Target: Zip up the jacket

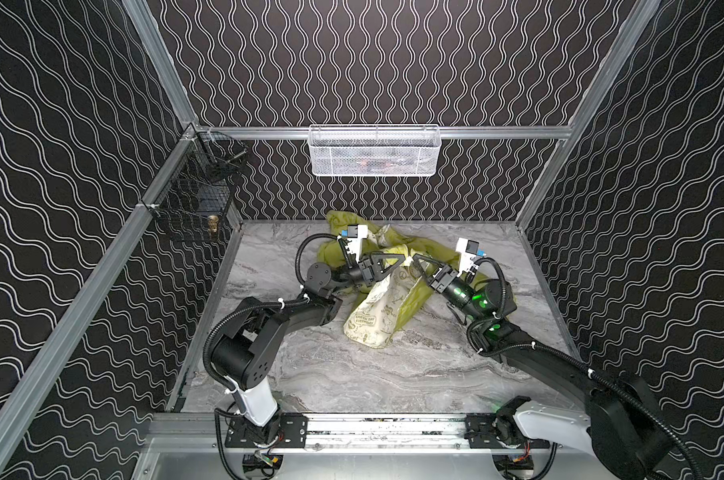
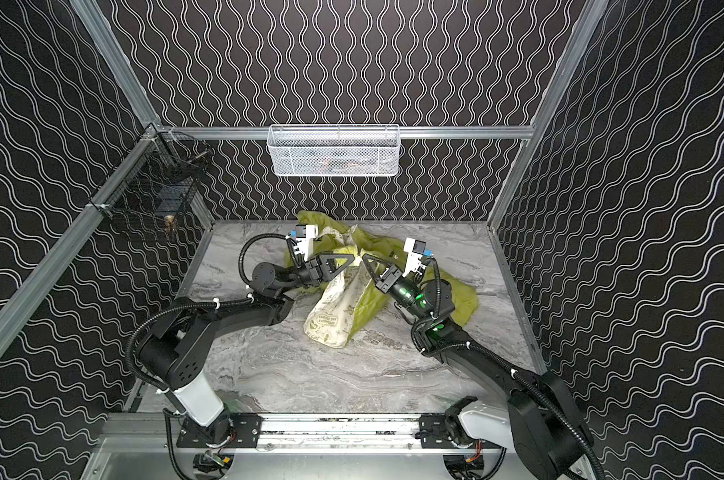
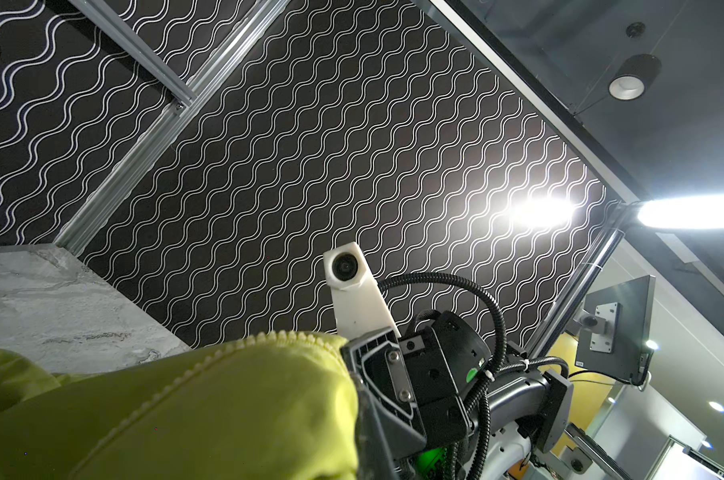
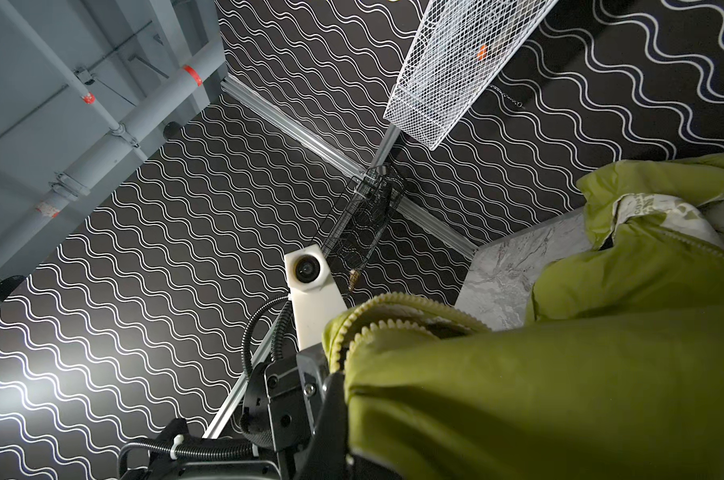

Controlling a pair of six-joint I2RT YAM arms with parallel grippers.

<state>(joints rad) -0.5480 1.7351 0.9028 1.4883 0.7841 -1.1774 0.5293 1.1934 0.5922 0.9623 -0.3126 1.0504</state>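
Left claw (image 1: 399, 261), right claw (image 1: 417, 261) pinching jacket (image 1: 368, 320) — seemingly zipper edges (image 3: 268, 338)

Both arms are mostly black. The left arm (image 1: 306, 313) and the right arm (image 1: 538, 357) each have one white link (image 1: 256, 401) near the base. Each arm stands on a black plate (image 1: 293, 428) with small screws. A black ribbed hose (image 1: 297, 257) runs along every arm and is fixed with white cable ties (image 1: 282, 304). Each wrist carries a white camera mount (image 1: 354, 239) with a blue part. The fingers of the left gripper (image 1: 404, 258) and the right gripper (image 1: 414, 258) are hollow black triangles. Green lights (image 1: 482, 297) shine on the right arm. In the left wrist view, two silver screws (image 3: 393, 356) sit on a finger base.
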